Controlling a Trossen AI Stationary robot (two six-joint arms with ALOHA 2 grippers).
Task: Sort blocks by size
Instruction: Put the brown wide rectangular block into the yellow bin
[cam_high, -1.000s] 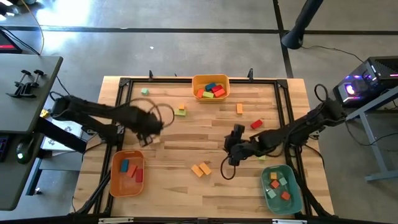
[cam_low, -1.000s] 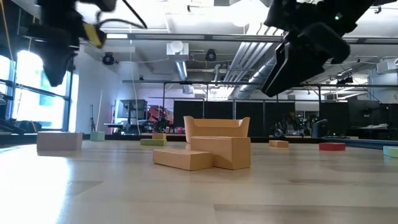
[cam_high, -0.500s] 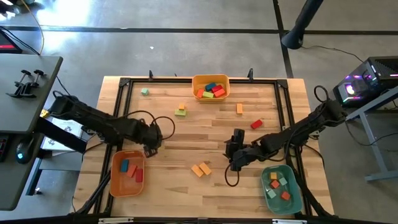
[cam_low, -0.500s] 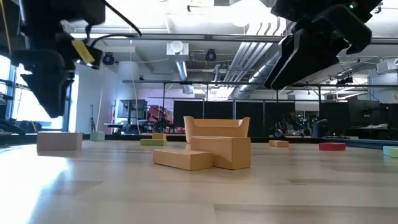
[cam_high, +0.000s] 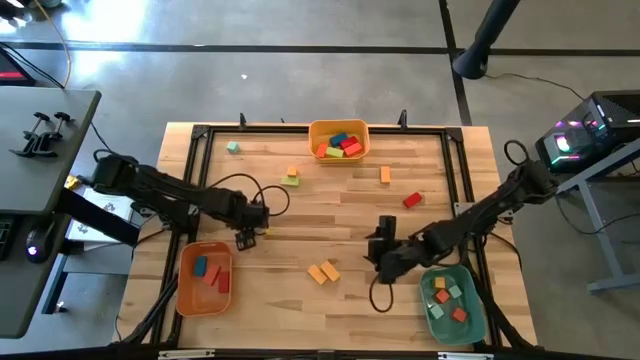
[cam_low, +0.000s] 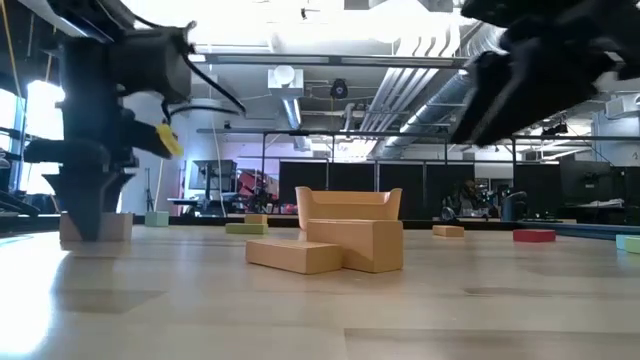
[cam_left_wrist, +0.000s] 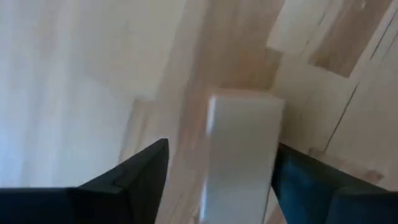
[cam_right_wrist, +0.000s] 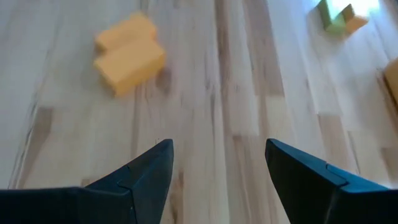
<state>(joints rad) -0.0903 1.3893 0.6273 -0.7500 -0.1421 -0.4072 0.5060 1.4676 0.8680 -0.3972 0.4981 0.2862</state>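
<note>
**Left claw over pale block; right claw open above bare wood**

Pale block (cam_left_wrist: 242, 146): lies flat on the worktop (cam_high: 300, 215) near its left side, just above the orange bin (cam_high: 204, 277) in the high view. My left claw (cam_high: 245, 238) is down over it. In the left wrist view the block sits between my two dark fingers (cam_left_wrist: 134, 180), which stand wide apart with a gap showing only on the left side; nothing is clamped. In the low view my left claw (cam_low: 88, 215) reaches down to the block (cam_low: 112, 227) at table level.

Two orange blocks (cam_high: 323, 271): lying together, touching, near the middle front of the worktop. They also show in the right wrist view (cam_right_wrist: 127, 60) and as the nearest pair in the low view (cam_low: 335, 247).

My right claw (cam_high: 384, 262) hovers just to the right of that pair, beside the teal bin (cam_high: 452, 303). Its fingers (cam_right_wrist: 140, 174) are spread wide over bare wood and hold nothing.

Loose blocks farther off: a green and orange pair (cam_high: 291, 177), a small green one (cam_high: 232, 147) near the back left corner, an orange one (cam_high: 385, 174) and a red one (cam_high: 412, 199) right of centre.

Bins: the orange bin at front left holds teal and red blocks; a second orange bin (cam_high: 338, 141) at back centre holds red, green and blue blocks; the teal bin at front right holds several small ones.
</note>
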